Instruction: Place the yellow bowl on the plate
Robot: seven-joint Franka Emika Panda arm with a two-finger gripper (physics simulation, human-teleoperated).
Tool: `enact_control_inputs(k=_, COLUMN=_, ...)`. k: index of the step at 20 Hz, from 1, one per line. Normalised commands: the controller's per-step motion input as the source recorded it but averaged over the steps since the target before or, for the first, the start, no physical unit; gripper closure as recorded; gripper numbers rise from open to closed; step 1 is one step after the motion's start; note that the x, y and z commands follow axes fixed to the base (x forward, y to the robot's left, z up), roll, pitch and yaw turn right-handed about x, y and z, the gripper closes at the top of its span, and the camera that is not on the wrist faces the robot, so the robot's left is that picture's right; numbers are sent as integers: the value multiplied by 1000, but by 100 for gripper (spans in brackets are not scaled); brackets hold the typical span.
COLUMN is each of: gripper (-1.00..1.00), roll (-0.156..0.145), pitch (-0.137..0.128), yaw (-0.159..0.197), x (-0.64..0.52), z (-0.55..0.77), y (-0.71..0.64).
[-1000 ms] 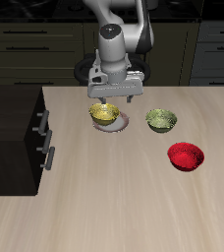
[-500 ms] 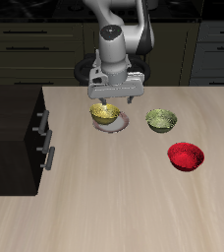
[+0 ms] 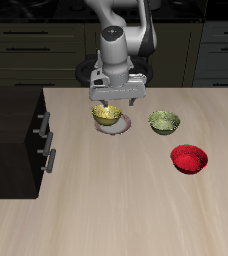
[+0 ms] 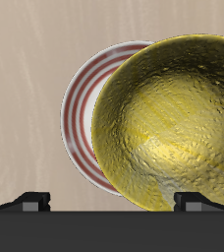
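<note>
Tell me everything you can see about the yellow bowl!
The yellow bowl is small, round and bright yellow, with a bumpy, glossy inside that looks glazed. It is empty and upright. It sits over the plate, off-centre, so a striped crescent of the plate's rim shows on one side. The gripper is directly above it; whether the fingers grip the bowl's rim cannot be told. The olive-green bowl stands apart beside it.
</note>
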Motion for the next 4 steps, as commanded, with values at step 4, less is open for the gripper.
enact_control_inputs(k=4, gripper=-100, roll=19, pitch=-29, yaw=-97, x=-498, z=-42, y=50)
